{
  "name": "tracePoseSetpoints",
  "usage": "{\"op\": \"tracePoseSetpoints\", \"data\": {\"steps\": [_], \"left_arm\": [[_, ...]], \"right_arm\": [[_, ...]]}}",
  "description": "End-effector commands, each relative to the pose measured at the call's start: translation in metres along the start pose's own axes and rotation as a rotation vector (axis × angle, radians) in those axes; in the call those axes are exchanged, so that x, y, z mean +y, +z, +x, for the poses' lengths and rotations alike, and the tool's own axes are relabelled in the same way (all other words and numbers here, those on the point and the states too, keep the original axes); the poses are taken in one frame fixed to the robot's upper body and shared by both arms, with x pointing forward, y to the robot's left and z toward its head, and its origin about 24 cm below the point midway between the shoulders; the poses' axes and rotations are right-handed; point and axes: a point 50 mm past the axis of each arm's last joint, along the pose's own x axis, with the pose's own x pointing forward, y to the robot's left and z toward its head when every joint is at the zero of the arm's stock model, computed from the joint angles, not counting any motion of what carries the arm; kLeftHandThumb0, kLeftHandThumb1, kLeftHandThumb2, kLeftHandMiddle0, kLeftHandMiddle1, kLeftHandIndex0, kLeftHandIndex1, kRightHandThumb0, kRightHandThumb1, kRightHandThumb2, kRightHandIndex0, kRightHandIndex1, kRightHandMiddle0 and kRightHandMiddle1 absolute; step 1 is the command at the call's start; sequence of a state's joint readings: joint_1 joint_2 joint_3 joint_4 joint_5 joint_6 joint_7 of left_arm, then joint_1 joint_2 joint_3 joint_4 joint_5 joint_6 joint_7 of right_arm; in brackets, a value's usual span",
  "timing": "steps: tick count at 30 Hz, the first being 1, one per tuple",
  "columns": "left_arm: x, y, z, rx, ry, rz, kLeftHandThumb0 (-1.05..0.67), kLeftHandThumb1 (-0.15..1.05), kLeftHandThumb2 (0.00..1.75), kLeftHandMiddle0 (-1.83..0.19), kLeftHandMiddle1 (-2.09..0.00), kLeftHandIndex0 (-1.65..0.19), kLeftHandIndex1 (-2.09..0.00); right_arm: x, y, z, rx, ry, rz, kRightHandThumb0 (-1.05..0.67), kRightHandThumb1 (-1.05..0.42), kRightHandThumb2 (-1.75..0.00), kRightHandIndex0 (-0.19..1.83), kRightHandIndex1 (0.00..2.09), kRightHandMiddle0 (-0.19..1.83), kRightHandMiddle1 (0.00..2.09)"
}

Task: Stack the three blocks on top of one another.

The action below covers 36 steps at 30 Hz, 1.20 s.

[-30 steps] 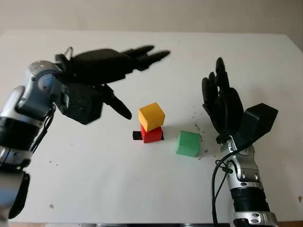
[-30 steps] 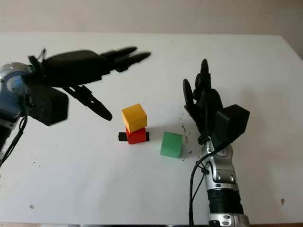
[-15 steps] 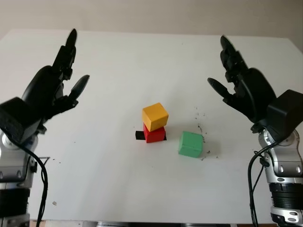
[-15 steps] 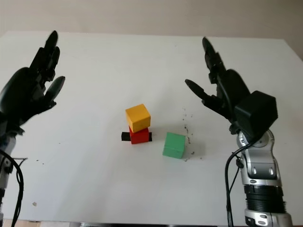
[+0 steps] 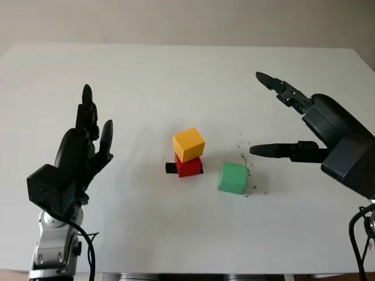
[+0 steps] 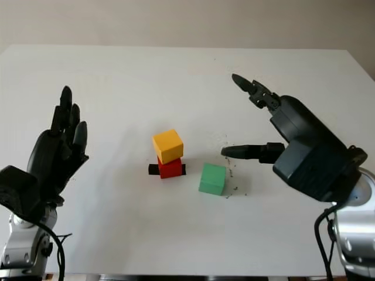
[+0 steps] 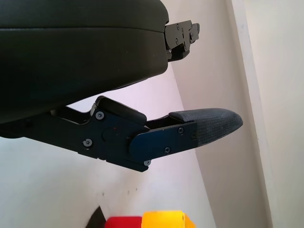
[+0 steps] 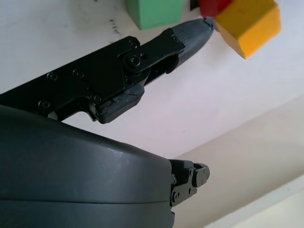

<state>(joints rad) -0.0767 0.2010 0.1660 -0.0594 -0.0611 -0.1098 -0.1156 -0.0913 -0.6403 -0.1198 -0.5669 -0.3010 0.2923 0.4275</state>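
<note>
Fingers (image 5: 275, 151) of open right hand (image 5: 328, 137) near green block (image 5: 233, 178) — yellow block (image 5: 188, 144) skewed on red block (image 5: 188, 166)

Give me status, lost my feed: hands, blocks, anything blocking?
Both hands open: left raised left of stack, right above table, right of green. Yellow sits on red; green alone on table. Nothing in the way.

a white table (image 5: 146, 234) spreads across the scene. a small flat black marker (image 5: 170, 168) lies on the table near its middle. dark specks (image 5: 245, 157) are scattered on the table to the right of the marker, well apart from it. a beige wall (image 5: 187, 20) runs behind the table's far edge.
</note>
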Motion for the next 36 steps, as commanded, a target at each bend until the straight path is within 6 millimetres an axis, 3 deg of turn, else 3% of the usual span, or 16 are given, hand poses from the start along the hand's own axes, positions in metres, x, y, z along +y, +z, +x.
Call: {"op": "tracePoseSetpoints", "data": {"steps": [1,21,36], "left_arm": [[-0.003,0.002,-0.002,-0.022,-0.008,-0.016,-0.74,1.05,0.64,0.19,0.0,0.19,0.0],[-0.008,0.006,-0.005,-0.026,-0.026,0.01,-0.76,1.05,0.58,0.19,0.0,0.19,0.0],[-0.009,0.01,-0.006,-0.035,-0.032,0.029,-0.73,1.05,0.57,0.19,0.0,0.19,0.0]], "right_arm": [[0.005,0.005,-0.006,-0.021,-0.004,-0.063,-0.83,-0.83,-0.04,0.02,0.06,0.22,0.1],[0.063,0.01,-0.002,-0.072,0.094,-0.246,-0.85,-0.88,-0.06,0.02,0.06,0.3,0.07],[0.078,0.0,0.0,-0.033,0.138,-0.353,-0.8,-0.87,-0.05,0.05,0.06,0.37,0.08]]}}
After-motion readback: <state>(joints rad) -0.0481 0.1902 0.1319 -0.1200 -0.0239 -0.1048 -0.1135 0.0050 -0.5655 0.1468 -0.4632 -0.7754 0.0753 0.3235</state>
